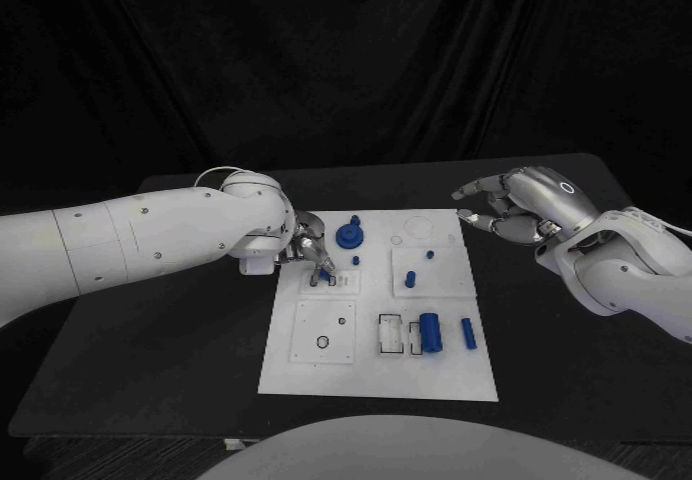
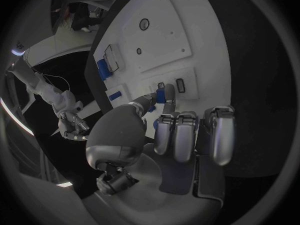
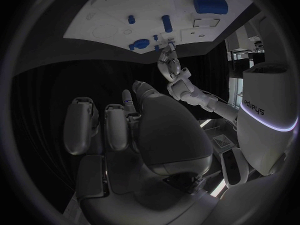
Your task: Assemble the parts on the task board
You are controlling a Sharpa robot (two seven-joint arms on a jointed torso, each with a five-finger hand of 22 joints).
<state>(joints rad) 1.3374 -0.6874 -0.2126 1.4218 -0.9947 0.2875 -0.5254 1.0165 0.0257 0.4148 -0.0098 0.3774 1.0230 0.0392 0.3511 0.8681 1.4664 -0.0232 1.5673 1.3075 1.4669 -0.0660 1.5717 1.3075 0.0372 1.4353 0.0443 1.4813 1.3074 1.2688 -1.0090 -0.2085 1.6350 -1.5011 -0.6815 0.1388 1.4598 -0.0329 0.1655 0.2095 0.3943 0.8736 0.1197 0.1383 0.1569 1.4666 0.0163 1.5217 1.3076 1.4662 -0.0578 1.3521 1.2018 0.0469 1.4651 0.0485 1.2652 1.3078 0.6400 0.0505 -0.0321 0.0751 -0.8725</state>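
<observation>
The white task board [image 1: 378, 372] lies mid-table. My left hand [image 1: 300, 248] hovers over the board's left edge and pinches a small blue part [image 2: 161, 94] between thumb and finger, just above a small slotted plate [image 2: 180, 85]. My right hand [image 1: 505, 208] hangs above the table to the right of the board's far corner, fingers curled in. Nothing is pinched between its thumb and fingers. On the board sit a blue round part [image 1: 349, 236], a short peg [image 1: 426, 256], a thick cylinder [image 1: 430, 333] and a slim one [image 1: 467, 333].
The black table [image 1: 173, 340] runs out on both sides of the board. Square white plates with holes [image 1: 326, 332] and a framed slot [image 1: 391, 335] take up the board's near half. A dark curtain hangs behind the table.
</observation>
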